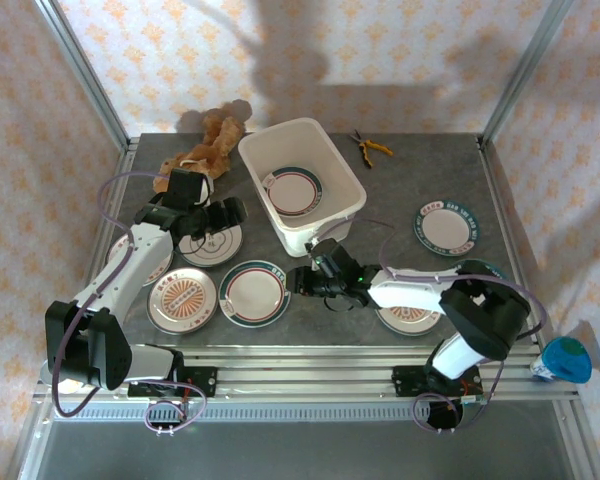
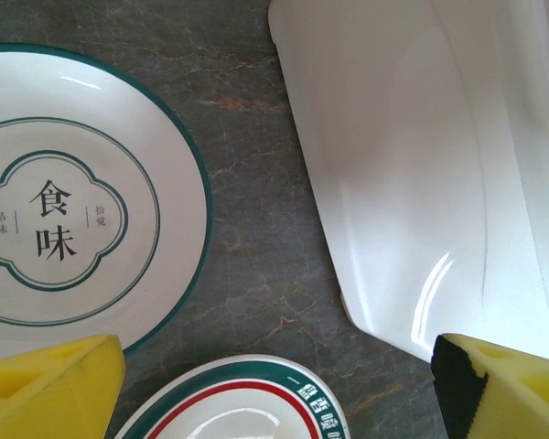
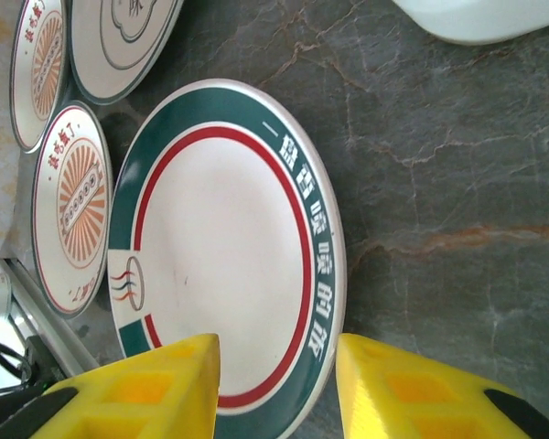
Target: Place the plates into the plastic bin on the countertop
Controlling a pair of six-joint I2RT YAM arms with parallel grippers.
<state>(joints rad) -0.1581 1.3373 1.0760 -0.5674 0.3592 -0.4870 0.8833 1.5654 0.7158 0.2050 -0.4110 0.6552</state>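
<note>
The white plastic bin [image 1: 315, 215] stands at the back middle of the countertop [image 1: 420, 170] with one green-rimmed plate [image 1: 293, 190] inside. My left gripper [image 1: 223, 215] is open above a plate with black lettering [image 2: 64, 219], left of the bin wall [image 2: 421, 165]. My right gripper [image 3: 279, 384] is closing and low, its fingers astride the edge of a green-and-red-rimmed plate [image 3: 220, 238], which lies in front of the bin [image 1: 253, 292]. Orange-patterned plates [image 1: 182, 299] lie front left. Another green-rimmed plate [image 1: 445, 226] sits at the right, and one [image 1: 410, 320] lies under the right arm.
A brown teddy bear [image 1: 205, 150] lies at the back left beside the bin. Orange-handled pliers [image 1: 368, 148] rest at the back. A blue-capped object [image 1: 565, 360] sits off the table's right front. Aluminium rails [image 1: 310, 365] frame the front edge.
</note>
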